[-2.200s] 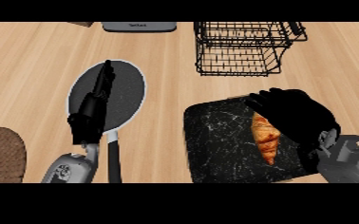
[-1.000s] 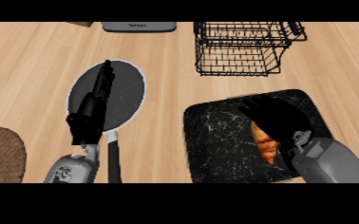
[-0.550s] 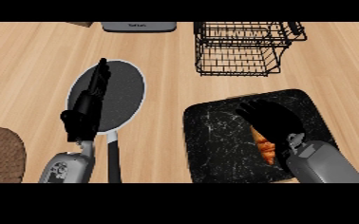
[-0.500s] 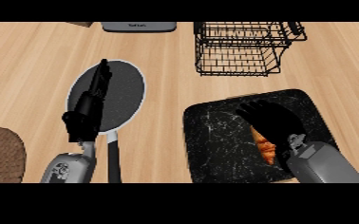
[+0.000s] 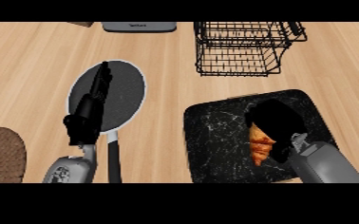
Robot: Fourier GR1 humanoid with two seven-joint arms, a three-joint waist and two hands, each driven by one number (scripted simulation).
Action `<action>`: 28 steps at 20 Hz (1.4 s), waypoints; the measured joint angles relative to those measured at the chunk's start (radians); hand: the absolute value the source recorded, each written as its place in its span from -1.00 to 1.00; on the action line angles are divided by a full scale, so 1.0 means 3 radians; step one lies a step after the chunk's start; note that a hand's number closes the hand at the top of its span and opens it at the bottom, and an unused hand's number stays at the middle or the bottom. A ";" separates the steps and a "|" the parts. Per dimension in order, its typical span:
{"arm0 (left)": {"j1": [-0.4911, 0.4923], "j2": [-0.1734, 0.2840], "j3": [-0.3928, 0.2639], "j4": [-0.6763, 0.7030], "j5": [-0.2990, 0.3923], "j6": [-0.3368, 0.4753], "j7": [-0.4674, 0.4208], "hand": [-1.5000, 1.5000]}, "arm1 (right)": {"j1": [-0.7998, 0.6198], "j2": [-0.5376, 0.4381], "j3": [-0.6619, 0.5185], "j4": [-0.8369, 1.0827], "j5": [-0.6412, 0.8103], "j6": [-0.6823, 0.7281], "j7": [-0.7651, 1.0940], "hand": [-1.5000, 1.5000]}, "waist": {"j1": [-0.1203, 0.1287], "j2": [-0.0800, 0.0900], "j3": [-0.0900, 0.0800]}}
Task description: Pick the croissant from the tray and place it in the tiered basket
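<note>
The golden-brown croissant (image 5: 259, 144) lies on the black marbled tray (image 5: 214, 137) at the lower right. My right hand (image 5: 277, 123) sits on top of it, fingers curled over it, so only the croissant's left edge shows. The black wire tiered basket (image 5: 242, 47) stands at the back right, beyond the tray and apart from it. My left hand (image 5: 88, 111) is open with straight fingers, stretched out above the dark round pan (image 5: 126, 88) at the left.
The pan's black handle (image 5: 112, 159) points toward the near edge, beside my left forearm. A grey appliance (image 5: 138, 26) stands at the back centre. A brown round object (image 5: 8, 156) sits at the lower left corner. Bare wooden counter (image 5: 168, 76) lies between pan and basket.
My right hand has moved left and settled down over the croissant, hiding more of it. The left hand has shifted only slightly over the pan.
</note>
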 measured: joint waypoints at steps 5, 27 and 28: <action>0.0014 0.0008 0.0024 -0.0066 0.0026 -0.0043 0.0038 0.00 | -0.0046 0.0242 0.0149 0.0214 0.0336 -0.0369 0.0133 1.00 | 0.0009 -0.0016 -0.0022; -0.0064 -0.0090 -0.0039 0.0053 -0.0061 -0.0006 0.0016 0.00 | -0.1506 0.1380 0.0286 0.0488 -0.0217 -0.0668 0.3444 1.00 | 0.0042 -0.0006 -0.0001; -0.0061 -0.0097 -0.0041 0.0071 -0.0068 -0.0001 0.0000 0.00 | -0.1613 0.1379 0.0244 0.0444 -0.0213 -0.0646 0.3463 1.00 | 0.0034 -0.0007 -0.0001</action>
